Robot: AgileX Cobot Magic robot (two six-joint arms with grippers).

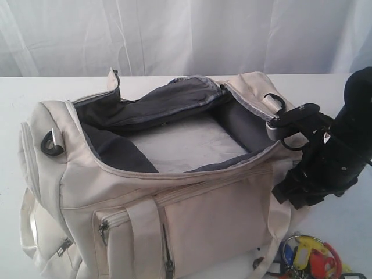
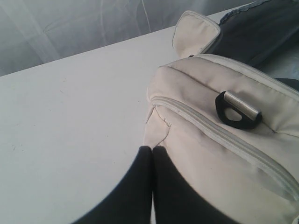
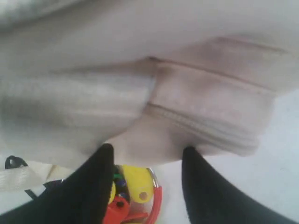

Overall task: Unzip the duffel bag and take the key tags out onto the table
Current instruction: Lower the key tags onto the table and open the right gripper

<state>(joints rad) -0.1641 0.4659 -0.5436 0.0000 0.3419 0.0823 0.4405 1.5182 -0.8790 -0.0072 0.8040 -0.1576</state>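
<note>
The cream duffel bag [image 1: 192,203] lies unzipped on the white table [image 1: 17,110], its grey lining showing and nothing visible inside. The key tags [image 1: 308,260], yellow, blue and red on a red ring, lie on the table by the bag's front right corner. In the right wrist view my right gripper [image 3: 147,150] is open just above the key tags [image 3: 138,186], which sit beside one finger with the bag's side [image 3: 154,84] behind. My left gripper [image 2: 152,149] is shut and empty, its tips in the air short of the left end of the bag [image 2: 210,140].
A black D-ring [image 2: 238,112] with a metal bar sits on the bag's left end. Pale webbing handles [image 1: 145,232] hang down the front. A white curtain [image 1: 186,35] backs the table. Bare tabletop [image 2: 70,121] stretches left of the bag.
</note>
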